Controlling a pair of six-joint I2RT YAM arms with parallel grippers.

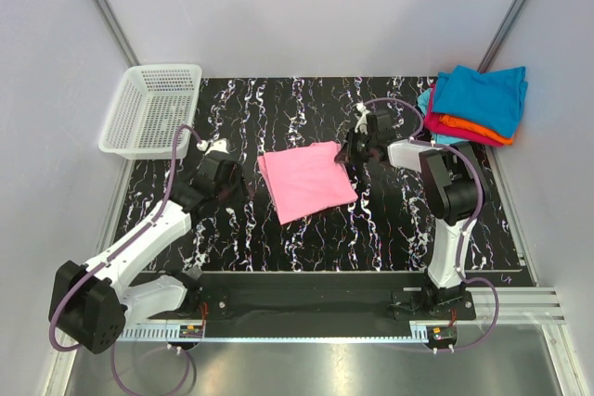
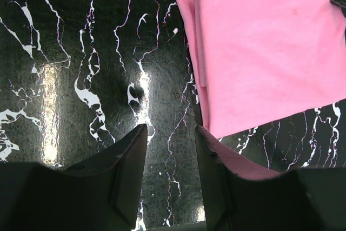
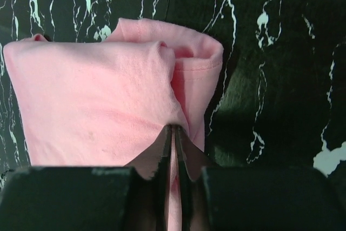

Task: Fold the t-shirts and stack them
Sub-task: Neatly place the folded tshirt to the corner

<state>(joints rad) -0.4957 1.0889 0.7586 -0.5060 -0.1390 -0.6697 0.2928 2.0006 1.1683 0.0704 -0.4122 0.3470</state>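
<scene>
A pink t-shirt lies folded to a rough rectangle near the middle of the black, white-veined worktop, set a little askew to the worktop's edges. The right end effector sits at the shirt's far right corner, its two fingers pressed almost together with a thin fold of the pink cloth pinched between them. In the right wrist view the cloth bunches into a rolled, rounded lip just beyond the fingertips, while the rest of the shirt spreads flat to the left. The left end effector is well above bare worktop just beside the shirt's left edge, its fingers parted by a clear gap with only the marbled surface showing between them, so it grips nothing. The inner finger is right at the shirt's near left corner, but too high to touch the cloth. Well apart from the pink shirt, at the far right corner of the worktop, is a stack of folded t-shirts: a teal-blue t-shirt on top, an orange t-shirt showing as a band beneath it, and a magenta t-shirt peeking out lower down. A white mesh basket stands at the far left corner, tilted over the worktop's edge.
</scene>
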